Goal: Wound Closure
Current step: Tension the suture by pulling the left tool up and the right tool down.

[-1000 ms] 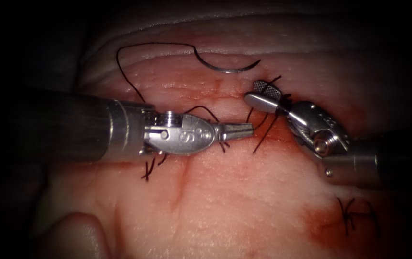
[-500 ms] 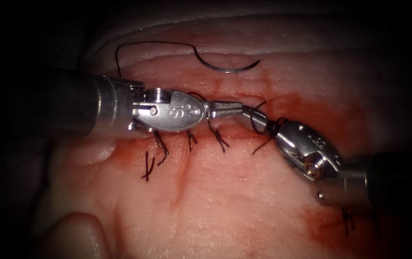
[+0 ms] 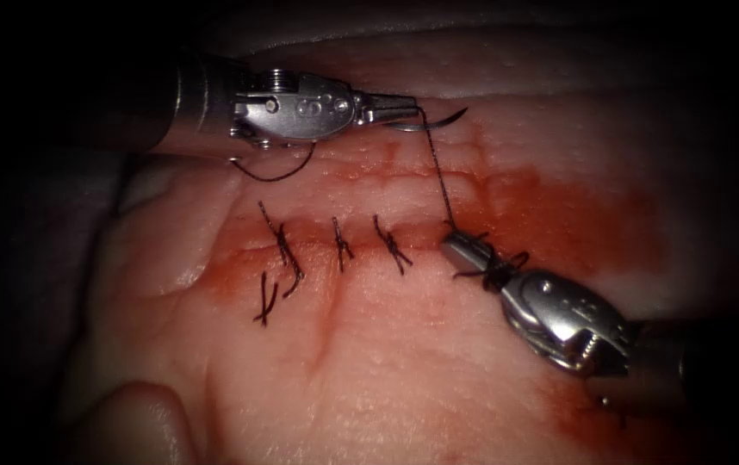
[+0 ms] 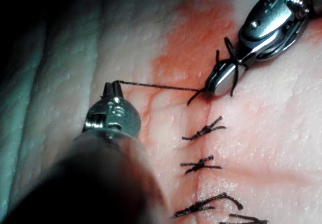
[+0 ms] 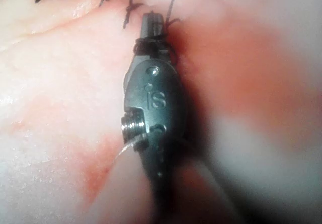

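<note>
With thread taut betw. both tools, needle lies free.

**Readable marks: one letter on each tool**

You can read a single engraved "S" on the flat side of your right tool, on its wrist housing just behind the jaws and just ahead of the pivot screw, with two small dots beside it. On your left tool, the same spot on the wrist housing carries a similar engraved mark that looks like an "S", too small to read surely.
</note>
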`<state>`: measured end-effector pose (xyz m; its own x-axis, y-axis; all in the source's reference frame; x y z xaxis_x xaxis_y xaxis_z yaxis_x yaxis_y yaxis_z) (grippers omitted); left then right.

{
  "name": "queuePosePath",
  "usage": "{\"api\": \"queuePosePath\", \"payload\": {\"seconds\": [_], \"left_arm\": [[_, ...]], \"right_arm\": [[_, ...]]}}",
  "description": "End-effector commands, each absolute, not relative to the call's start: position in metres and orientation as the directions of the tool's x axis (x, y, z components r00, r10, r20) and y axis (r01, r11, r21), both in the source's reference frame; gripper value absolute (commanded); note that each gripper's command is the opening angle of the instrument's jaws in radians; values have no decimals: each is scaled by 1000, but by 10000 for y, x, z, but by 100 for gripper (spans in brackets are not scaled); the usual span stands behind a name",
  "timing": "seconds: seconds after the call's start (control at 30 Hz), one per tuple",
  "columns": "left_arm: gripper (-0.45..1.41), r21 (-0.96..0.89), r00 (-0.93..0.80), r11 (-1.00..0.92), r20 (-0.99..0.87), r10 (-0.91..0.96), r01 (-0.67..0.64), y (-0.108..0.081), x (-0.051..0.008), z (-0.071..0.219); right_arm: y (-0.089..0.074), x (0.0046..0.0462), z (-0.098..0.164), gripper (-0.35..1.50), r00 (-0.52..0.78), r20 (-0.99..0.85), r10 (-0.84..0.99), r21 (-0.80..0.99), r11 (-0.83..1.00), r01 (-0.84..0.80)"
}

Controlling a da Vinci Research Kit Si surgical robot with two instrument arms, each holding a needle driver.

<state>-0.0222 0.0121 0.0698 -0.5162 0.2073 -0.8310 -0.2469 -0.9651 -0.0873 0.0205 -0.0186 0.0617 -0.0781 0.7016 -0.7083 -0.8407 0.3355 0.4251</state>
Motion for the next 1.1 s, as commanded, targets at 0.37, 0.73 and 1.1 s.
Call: {"api": "queuePosePath", "payload": {"seconds": [0.37,0.73,1.1], "left_arm": [[-45,-113,-510,-953,-823,249,-282,177,-231,715],[-45,-134,-489,-936,-824,287,-324,219,-229,723],[-45,-126,-490,-931,-821,292,-343,237,-224,737]], "right_arm": [[-225,223,605,-35,72,-645,761,320,354,-879],[-236,226,593,-35,116,-658,744,296,398,-868],[-251,231,544,-35,141,-693,707,269,435,-859]]}}
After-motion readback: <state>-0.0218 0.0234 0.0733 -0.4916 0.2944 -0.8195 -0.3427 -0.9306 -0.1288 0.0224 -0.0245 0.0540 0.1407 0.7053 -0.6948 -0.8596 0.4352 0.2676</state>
